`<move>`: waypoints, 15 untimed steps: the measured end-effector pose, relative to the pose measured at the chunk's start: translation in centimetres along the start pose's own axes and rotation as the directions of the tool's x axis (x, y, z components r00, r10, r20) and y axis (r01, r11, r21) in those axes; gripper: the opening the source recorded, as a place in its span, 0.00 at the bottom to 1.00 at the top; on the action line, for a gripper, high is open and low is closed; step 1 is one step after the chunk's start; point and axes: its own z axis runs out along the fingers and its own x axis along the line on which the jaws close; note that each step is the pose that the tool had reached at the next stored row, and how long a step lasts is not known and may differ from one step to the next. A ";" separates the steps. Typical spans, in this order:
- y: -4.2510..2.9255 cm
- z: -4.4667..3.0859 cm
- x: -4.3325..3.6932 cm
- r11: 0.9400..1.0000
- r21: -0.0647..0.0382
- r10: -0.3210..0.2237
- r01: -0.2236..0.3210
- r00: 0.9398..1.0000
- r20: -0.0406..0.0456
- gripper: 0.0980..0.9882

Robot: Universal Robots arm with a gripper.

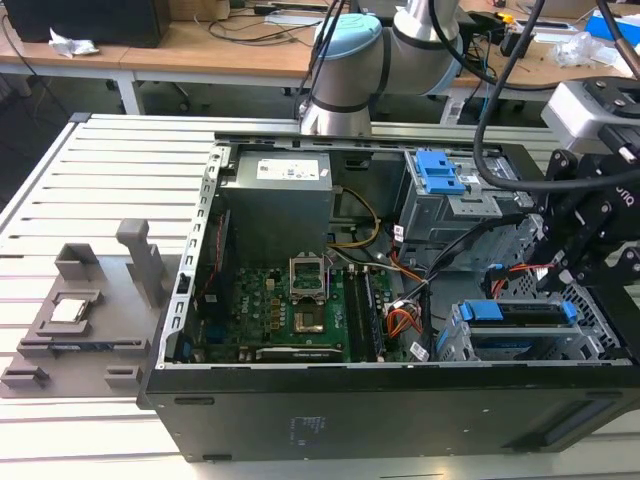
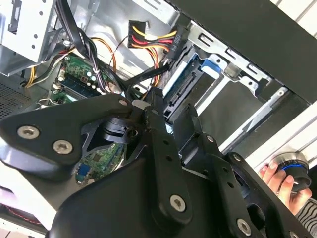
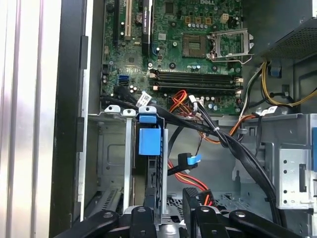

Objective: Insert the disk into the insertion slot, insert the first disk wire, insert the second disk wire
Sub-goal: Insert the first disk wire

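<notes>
The tool hovers with its fingers spread and nothing pinched between them. Straight ahead of the fingertips, close by, lies the disk, seated in the insertion slot. By my reading, its connector end faces the tool and its long axis runs away from it, into the bay.
</notes>
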 end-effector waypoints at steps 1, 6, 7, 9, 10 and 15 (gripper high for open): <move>-0.04 0.00 -0.07 1.000 0.000 -0.003 0.003 1.000 0.000 0.30; -0.19 0.07 -0.38 0.999 -0.003 -0.052 0.052 0.999 -0.003 0.30; -0.20 0.09 -0.40 0.997 -0.004 -0.074 0.074 0.997 -0.005 0.30; -0.28 0.10 -0.47 0.996 -0.005 -0.090 0.090 0.996 -0.006 0.30; -0.33 0.12 -0.53 0.996 -0.005 -0.094 0.094 0.996 -0.007 0.30; -1.31 0.20 -1.22 0.994 -0.006 -0.110 0.110 0.994 -0.009 0.30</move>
